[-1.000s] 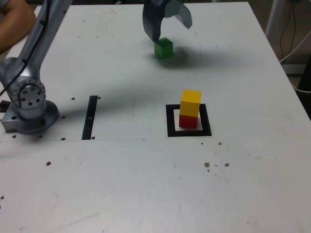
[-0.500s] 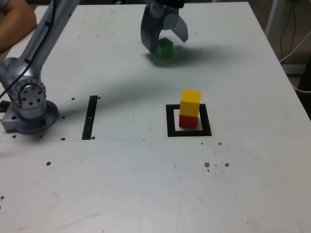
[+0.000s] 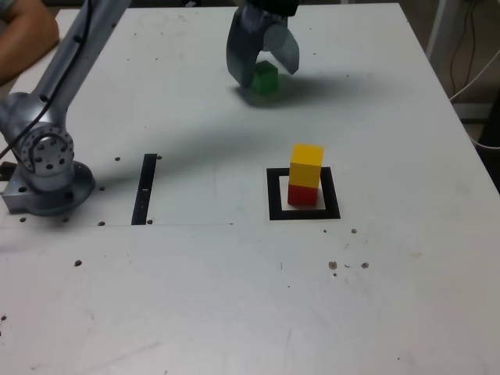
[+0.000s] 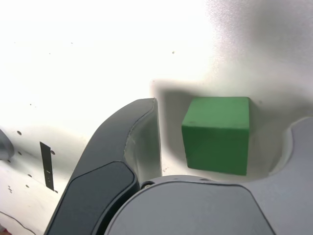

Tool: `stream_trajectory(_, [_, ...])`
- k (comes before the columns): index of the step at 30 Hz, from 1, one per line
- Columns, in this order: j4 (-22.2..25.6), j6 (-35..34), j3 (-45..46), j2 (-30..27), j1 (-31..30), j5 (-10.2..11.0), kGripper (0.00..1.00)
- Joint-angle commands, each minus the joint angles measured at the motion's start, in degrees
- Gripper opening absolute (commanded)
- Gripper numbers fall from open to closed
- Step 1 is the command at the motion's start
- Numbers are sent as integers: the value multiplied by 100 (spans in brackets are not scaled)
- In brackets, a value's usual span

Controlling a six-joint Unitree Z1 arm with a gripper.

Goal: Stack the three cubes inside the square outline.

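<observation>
White, matte tabletop (image 3: 391, 297), its surface flecked with small dark specks and screw holes; a faint straight seam crosses it. Beyond the far edge at the exterior view's right, a floor with white cables (image 3: 476, 70) is visible; a person's arm (image 3: 27, 39) enters at the exterior view's upper left.

The grey metal arm rises from a round, bolted base (image 3: 47, 168) at the exterior view's left and reaches across to the far part of the tabletop. The end effector (image 3: 262, 69) has two smooth, curved, dark-grey fingers (image 4: 117, 161), spread wide and lowered around the green cube (image 3: 265, 77). In the wrist view the green cube (image 4: 217, 133) sits between the fingers with a visible gap on the one side that shows clearly; contact on the other side cannot be told. The cube is matte, solid-coloured, with sharp edges, and rests flat on the tabletop.

Well apart from the end effector, toward the near side of the tabletop, lies the square outline (image 3: 304, 212), a flat thick black border with a white centre. Inside it stands the red cube (image 3: 303, 194), with the yellow cube (image 3: 306, 165) stacked squarely on top. Farther toward the arm's base lies a narrow straight black strip (image 3: 145, 189), also seen in the wrist view (image 4: 47, 165).
</observation>
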Motion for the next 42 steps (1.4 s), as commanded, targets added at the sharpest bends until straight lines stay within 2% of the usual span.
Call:
stream_trajectory(1, [24,-17,-38,48,7,25,66])
stream_trajectory(4, [-55,-1,-47,69,5,58,49])
stream_trajectory(8, [-144,31,-20,76,2,78,37])
stream_trajectory(29, [-113,100,-19,-29,1,72,37])
stream_trajectory(36, [-31,297,47,-431,-92,48,37])
stream_trajectory(42, [19,385,294,-943,-397,-143,37])
